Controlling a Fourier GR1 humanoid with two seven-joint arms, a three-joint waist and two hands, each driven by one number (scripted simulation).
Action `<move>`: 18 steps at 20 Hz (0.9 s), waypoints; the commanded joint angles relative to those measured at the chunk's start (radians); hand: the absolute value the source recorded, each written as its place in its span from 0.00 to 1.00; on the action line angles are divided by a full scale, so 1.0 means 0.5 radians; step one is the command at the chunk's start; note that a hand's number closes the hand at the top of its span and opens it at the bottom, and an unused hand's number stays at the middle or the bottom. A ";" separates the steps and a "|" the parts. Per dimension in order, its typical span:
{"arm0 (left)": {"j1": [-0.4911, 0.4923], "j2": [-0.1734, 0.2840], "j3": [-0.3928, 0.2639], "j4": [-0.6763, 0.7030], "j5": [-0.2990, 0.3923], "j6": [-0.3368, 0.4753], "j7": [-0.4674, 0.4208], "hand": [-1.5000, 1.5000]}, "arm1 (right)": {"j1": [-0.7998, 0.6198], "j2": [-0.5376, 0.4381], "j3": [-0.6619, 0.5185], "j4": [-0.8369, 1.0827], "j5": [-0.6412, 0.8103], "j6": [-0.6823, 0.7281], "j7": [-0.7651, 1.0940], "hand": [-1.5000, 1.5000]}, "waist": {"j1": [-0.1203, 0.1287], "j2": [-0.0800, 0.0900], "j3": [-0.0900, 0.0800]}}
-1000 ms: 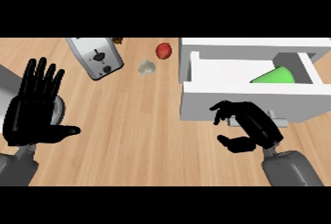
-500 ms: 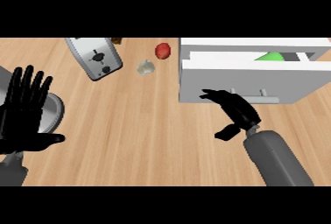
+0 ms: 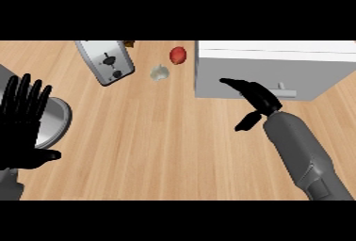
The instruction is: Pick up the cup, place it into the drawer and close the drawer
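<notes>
1. The drawer at the upper right is showing only its closed grey front, so its inside is hidden and the cup cannot be seen.
2. The right hand is covering part of the drawer front beside the handle.
3. A brown object at the top is being cut off by the frame edge.
4. The round metal object at the left is lying partly behind the left hand.

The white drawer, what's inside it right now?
Nothing inside shows: the drawer looks closed, only its white top and grey front with a handle visible. The right hand rests against the front. Whether the cup is inside cannot be seen.
</notes>
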 commanded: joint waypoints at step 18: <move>-0.134 -0.063 0.002 0.161 -0.102 -0.097 0.000 0.00 | -0.549 -0.343 -0.206 0.738 -0.002 0.137 -0.169 0.00 | 0.098 0.085 0.016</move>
